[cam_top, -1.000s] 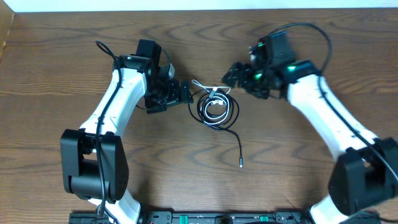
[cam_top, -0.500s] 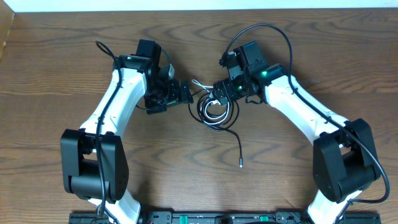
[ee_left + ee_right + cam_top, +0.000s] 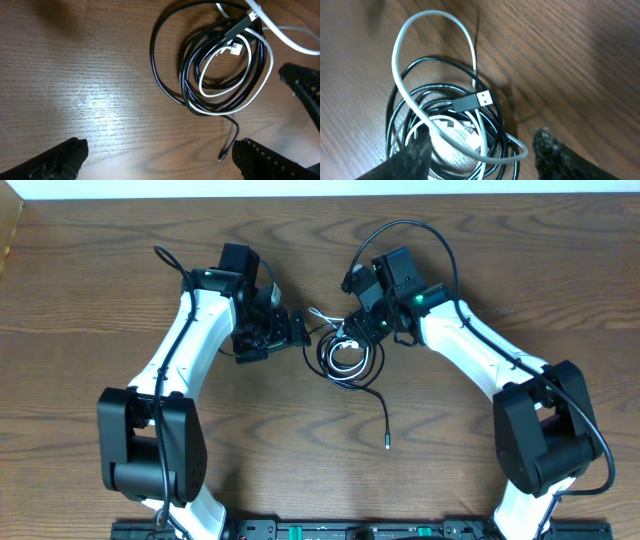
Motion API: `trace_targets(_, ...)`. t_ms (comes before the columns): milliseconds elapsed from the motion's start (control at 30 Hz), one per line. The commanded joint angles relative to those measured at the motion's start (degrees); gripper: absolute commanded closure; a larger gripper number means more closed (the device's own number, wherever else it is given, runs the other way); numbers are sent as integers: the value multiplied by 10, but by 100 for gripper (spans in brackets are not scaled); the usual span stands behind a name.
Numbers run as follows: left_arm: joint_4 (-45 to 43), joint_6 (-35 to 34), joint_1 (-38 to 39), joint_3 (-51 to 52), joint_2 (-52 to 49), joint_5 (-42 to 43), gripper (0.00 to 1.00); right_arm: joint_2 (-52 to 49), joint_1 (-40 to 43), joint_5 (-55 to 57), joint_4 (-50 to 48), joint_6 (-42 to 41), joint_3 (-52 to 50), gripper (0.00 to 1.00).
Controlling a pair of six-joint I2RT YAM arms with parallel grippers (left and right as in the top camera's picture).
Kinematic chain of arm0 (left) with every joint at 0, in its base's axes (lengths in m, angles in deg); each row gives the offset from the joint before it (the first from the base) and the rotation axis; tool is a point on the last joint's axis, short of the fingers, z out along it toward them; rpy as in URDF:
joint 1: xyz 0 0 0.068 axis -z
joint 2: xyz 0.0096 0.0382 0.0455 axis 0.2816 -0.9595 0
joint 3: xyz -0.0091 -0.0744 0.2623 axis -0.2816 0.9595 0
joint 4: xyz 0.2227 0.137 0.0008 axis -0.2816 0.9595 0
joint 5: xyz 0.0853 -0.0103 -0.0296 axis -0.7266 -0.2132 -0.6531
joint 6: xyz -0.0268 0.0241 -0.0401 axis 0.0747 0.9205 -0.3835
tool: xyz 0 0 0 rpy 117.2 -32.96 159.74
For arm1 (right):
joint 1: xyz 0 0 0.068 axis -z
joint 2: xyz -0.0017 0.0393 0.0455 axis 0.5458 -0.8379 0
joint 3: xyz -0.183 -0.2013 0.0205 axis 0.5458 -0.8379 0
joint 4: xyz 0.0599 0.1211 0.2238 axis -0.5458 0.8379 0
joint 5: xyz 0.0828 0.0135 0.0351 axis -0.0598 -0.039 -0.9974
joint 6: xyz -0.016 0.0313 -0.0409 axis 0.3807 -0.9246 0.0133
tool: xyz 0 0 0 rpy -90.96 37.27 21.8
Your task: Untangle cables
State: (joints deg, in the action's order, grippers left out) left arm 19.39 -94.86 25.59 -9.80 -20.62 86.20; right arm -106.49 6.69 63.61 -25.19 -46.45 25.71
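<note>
- While the tangled cables (image 3: 345, 358) are straddled by the right fingers (image 3: 555, 155), those fingers are seen apart.
- The left fingers (image 3: 60, 160) are spread wide, the cables just ahead of them.

No text, label, brand, number or sign can be read in any of the 3 views (even the black-sleeved, metal-tipped USB plug (image 3: 471, 102), seen closest from the right wrist, shows no legible marking).
</note>
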Motion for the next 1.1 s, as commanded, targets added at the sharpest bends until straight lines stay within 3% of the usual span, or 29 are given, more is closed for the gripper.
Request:
trace_targets(0,0,-5,1,-3,-4,-4,2,-15,-7,-3,-6,9,-1,45)
trace_targets(100,-1,-5,1,-3,-4,-4,2,-16,-7,-3,-16,4,-1,66)
trace_targets(200,-1,-5,1,-3,-4,-4,2,-16,-7,-3,-28,-40,0,99)
trace_targets(467,0,-5,1,-3,-4,-4,2,35,-2,-11,-43,-185,15,99)
trace_targets(833,-1,-5,1,-3,-4,-4,2,239,-2,-9,-54,-201,21,99)
trace_targets(1067,-1,-5,1,-3,-4,-4,2,315,-2,-10,-78,-240,21,99)
